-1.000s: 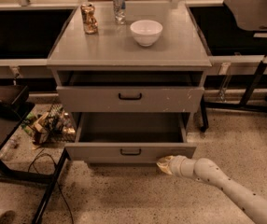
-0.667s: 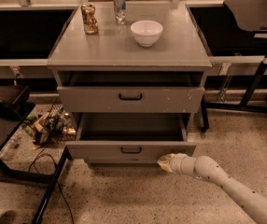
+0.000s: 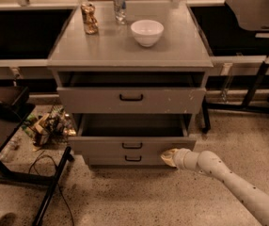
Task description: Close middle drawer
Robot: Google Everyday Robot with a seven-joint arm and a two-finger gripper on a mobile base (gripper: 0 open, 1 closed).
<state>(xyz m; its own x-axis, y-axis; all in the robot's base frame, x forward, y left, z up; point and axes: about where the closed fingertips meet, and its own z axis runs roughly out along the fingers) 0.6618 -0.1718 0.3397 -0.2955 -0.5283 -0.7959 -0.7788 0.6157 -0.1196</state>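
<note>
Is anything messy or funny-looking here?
Yes. The middle drawer sticks out open, with the tool at the right end of its front. The top drawer above it is pulled out a little too. Bits of clutter lie on the floor left of the cabinet.

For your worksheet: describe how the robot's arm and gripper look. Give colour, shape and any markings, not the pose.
The arm is a cream-white tube in rounded segments, swelling at a bulbous joint and speckled with small dark dots. No cables show on it. The gripper, at the right end of the middle drawer front, is a yellowish, tapered tip.
</note>
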